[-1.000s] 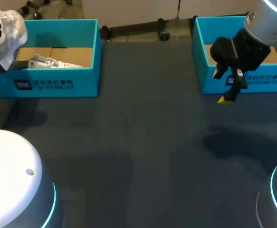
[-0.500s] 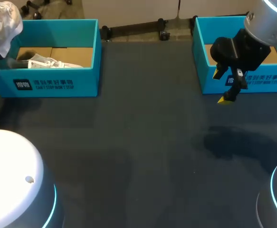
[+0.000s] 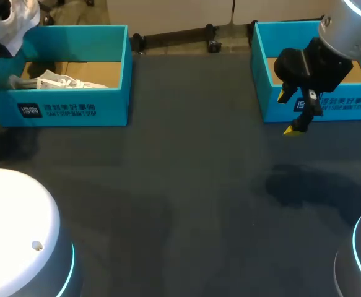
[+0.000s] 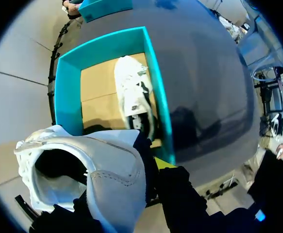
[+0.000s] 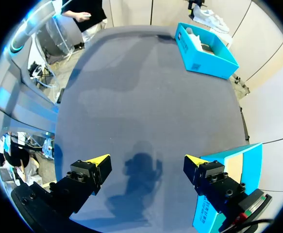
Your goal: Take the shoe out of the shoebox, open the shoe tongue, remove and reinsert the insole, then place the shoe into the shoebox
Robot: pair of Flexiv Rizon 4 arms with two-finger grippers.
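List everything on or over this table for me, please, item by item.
Table: one, dark grey, under everything.
Shoeboxes: two, teal, lidless; left shoebox at the far left, right shoebox at the far right.
Boxed shoe: one, white, lying in the left shoebox.
Held shoe: one, white, up above the left shoebox's corner.
Left end effector: one, black, yellow-tipped, shut on the held shoe.
Right end effector: one, same colours, open, before the right shoebox.

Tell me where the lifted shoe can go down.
The dark table lies bare between the left shoebox and the right shoebox, and in front of both. Crowded: the left shoebox holds a second shoe; the right gripper hovers before the right one.
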